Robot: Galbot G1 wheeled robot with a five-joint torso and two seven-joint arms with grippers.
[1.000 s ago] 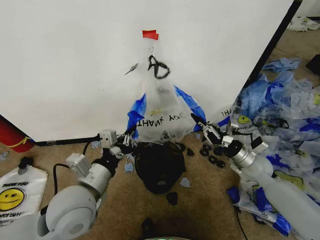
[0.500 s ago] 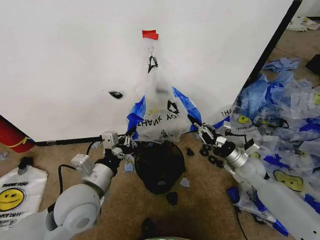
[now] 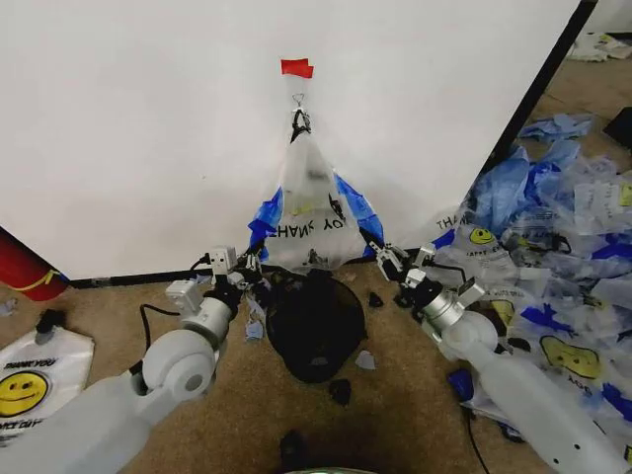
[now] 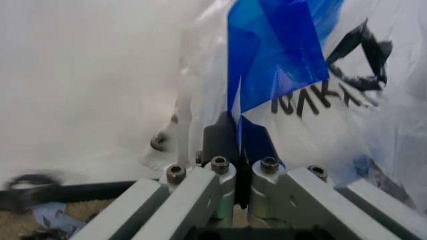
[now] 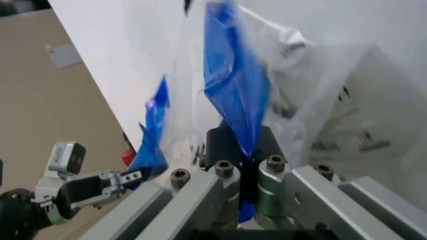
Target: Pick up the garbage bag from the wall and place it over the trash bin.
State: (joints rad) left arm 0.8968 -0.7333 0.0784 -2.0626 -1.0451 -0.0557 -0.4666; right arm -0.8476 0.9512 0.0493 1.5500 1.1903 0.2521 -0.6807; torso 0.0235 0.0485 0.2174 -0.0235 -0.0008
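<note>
The garbage bag, clear with black lettering and blue handle strips, hangs from the white wall under a piece of red tape. Its lower edge reaches the rim of the black mesh trash bin, which stands on the floor below it. My left gripper is shut on the bag's left blue strip. My right gripper is shut on the right blue strip. Both grippers sit low at the bag's bottom corners, one on each side of the bin.
A red cylinder leans at the left by the wall's black base strip. An opaque white smiley bag lies at front left. A heap of plastic bags covers the floor on the right. Small black scraps lie around the bin.
Both grippers have moved toward the wall and closer together, still holding the blue strips. The bag's lower corners have drawn in, and it hangs narrower now.
</note>
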